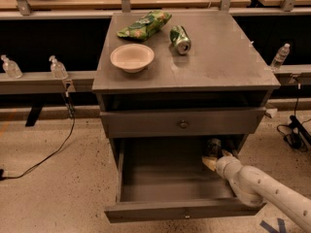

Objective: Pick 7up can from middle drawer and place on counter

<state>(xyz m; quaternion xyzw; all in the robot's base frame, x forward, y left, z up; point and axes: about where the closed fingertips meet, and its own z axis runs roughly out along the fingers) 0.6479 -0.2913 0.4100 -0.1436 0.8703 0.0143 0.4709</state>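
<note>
Claw [210,162] at open drawer [146,211] back; 7up can [213,147] shadowed.

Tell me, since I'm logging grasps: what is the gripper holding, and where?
Cannot be told: the gripper is close to the 7up can at the open drawer's back right.

End effector [211,161] low right, arm outstretched

Claw [210,162], lower right of frame, inside wide dark-grey drawer tray [146,211]. Small can [213,146] just behind it sits in shadow, print illegible.
</note>
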